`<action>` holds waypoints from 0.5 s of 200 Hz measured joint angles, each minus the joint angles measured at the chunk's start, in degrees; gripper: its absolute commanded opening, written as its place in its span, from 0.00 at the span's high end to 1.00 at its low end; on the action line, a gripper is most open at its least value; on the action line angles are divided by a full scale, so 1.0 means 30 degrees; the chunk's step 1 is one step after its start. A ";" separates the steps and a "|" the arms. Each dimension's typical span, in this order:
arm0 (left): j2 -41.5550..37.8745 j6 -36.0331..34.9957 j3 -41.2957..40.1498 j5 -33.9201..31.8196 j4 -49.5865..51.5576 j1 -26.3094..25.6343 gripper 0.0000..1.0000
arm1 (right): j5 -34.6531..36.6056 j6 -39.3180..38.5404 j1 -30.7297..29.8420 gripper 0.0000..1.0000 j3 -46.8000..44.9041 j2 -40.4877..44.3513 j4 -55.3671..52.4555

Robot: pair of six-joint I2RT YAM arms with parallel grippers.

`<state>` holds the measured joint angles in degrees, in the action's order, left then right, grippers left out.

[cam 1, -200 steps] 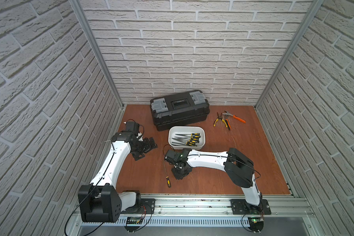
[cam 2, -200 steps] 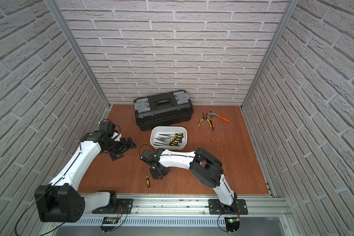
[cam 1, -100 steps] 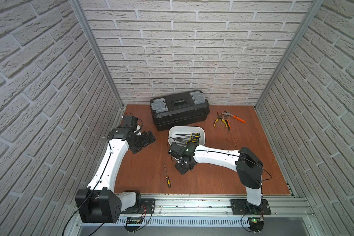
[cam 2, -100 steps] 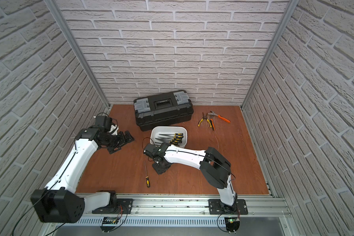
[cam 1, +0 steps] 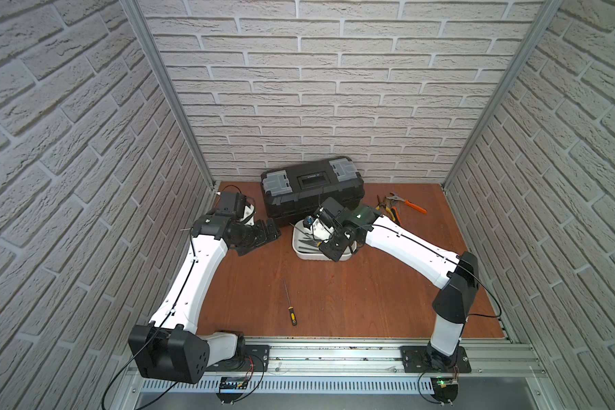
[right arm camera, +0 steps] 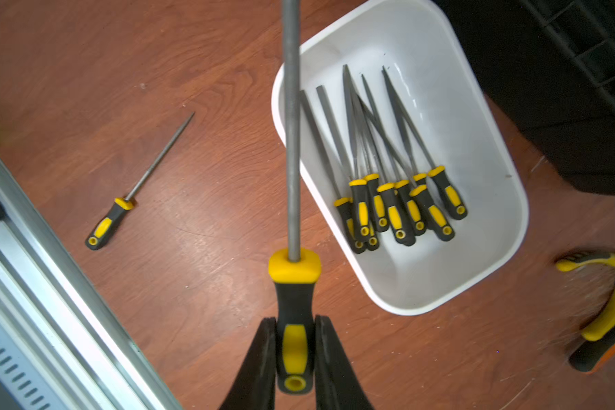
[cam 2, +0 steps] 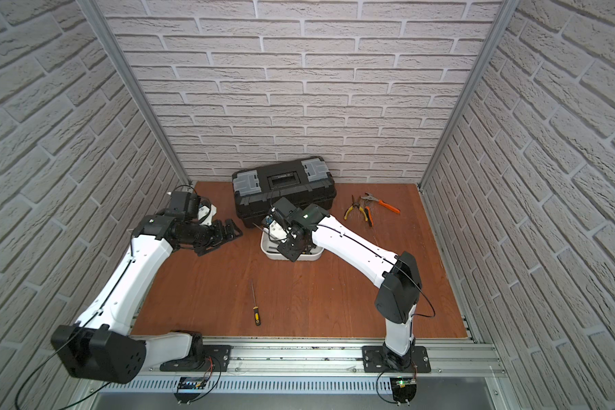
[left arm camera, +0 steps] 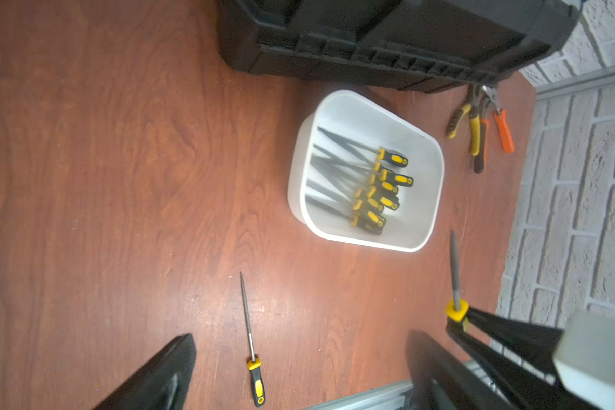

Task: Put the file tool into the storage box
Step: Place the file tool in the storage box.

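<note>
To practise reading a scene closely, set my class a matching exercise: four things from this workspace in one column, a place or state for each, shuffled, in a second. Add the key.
Things
1. right gripper
2. loose file
3. storage box
4. pliers

Place or state
A. holds several files
B. on the table between the black toolbox and the right-hand wall
C. shut on the carried file, at its handle
D. lying alone on the table, on the robot's side of the storage box

Pairs: 1-C, 2-D, 3-A, 4-B
</note>
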<state>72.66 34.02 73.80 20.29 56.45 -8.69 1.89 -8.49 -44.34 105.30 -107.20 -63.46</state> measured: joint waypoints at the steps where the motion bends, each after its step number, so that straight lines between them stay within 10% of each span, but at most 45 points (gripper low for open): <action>1: 0.0007 -0.0007 0.0022 0.0044 0.0000 -0.0044 0.02 | 0.0000 -0.0087 0.0029 0.92 0.0036 -0.0022 -0.0015; 100: 0.3330 0.0466 0.3388 -0.1115 0.0372 -0.3344 0.02 | 0.0882 -0.5821 0.2623 0.94 -0.0452 -0.2601 0.2543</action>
<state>82.65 35.42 83.96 16.95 57.56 -18.72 4.54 -25.96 -36.47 103.94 -115.00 -55.83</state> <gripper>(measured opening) 0.983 0.195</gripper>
